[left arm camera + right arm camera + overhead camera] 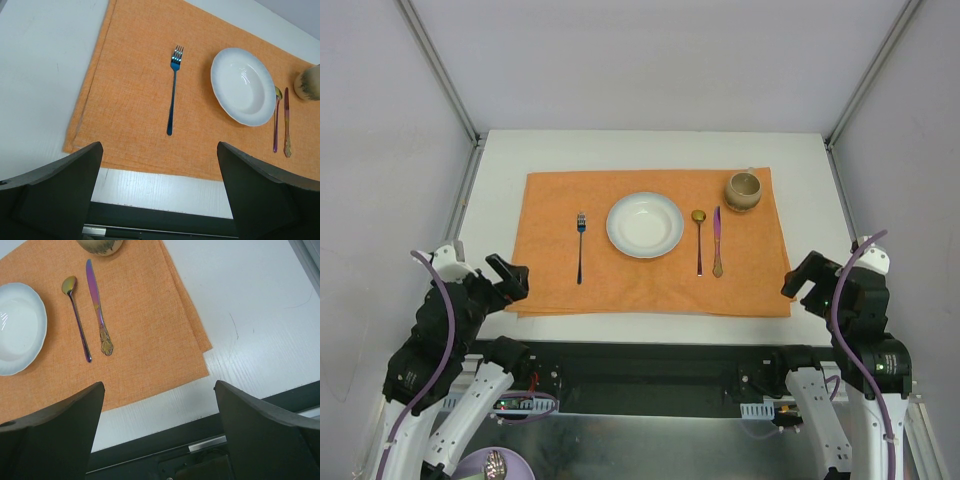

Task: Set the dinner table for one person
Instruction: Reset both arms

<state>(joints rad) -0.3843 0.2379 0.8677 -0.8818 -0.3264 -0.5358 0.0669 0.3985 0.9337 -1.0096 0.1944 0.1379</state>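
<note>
**Q:** Reading from the left, how does your left gripper (510,278) stand?

**A:** Its jaws are spread wide and hold nothing. It hangs over the near left corner of the desk (650,150), just off the edge of the orange placemat (550,200), so it blocks none of the setting.

**Q:** And the setting itself?

**A:** It lies on the placemat, which sits mid-desk. The fork (580,248) is left of the plate (645,225). To the plate's right come the spoon (699,240) and the knife (717,243), with a cup (743,190) at the far right corner. Each piece lies apart from its neighbour, and the handles point toward you, where a diner would reach for them. You may judge the place laid.

**Q:** And your right gripper (800,280)?

**A:** It is likewise wide open and empty, over the desk's near right corner, beside the placemat. The desk lies below and ahead of both grippers, and neither appears to touch it.
</note>
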